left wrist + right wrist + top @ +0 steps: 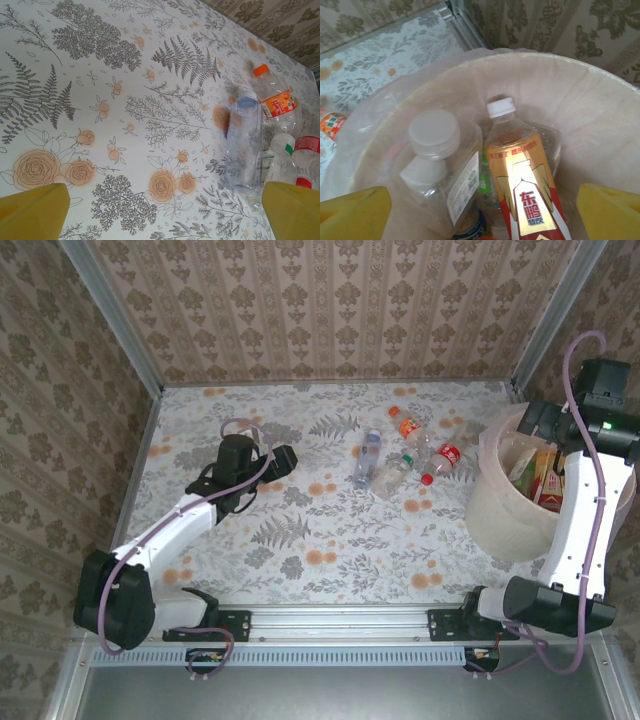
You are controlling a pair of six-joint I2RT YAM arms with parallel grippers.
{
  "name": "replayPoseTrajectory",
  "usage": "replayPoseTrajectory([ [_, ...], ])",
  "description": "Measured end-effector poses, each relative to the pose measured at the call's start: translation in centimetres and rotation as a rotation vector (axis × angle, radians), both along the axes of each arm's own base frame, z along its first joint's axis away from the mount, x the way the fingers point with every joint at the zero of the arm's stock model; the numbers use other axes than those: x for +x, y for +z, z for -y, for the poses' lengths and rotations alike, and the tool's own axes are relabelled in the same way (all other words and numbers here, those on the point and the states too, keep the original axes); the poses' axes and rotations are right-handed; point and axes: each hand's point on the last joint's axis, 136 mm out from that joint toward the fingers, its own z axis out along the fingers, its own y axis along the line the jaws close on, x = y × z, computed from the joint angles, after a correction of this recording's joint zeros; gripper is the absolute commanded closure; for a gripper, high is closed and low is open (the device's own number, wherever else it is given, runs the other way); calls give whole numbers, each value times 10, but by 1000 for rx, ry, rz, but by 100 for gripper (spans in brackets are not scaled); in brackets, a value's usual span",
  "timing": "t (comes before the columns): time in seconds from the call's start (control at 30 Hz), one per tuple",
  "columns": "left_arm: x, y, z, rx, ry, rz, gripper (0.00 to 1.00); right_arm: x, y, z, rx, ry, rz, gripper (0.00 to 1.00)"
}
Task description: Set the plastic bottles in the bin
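From above, loose plastic bottles (405, 452) lie mid-worktop (300, 540); the right arm (575, 510) hides part of the bin (495, 510). Left wrist: left end effector (162, 212) spread, bottles cut by the frame edge. Right wrist: right end effector (480, 210) spread over binned bottles, lowest ones indistinct.

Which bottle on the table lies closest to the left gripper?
The plain bluish bottle, without a bright label. It lies at the group's edge facing the left gripper; the brightly labelled bottles lie beyond it.
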Motion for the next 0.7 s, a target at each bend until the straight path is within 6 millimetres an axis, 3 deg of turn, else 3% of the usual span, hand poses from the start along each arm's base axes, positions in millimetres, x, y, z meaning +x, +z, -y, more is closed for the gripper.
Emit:
replayPoseTrajectory([
  [0.2, 5, -6, -9, -1, 28, -18, 0, 18, 11, -37, -8, 104, 90, 0],
  [0.5, 6, -5, -9, -8, 37, -21, 0, 53, 47, -139, 54, 380, 312, 0],
  [0.7, 0, 1, -17, -21, 67, -1, 0, 86, 36, -211, 101, 551, 317, 0],
])
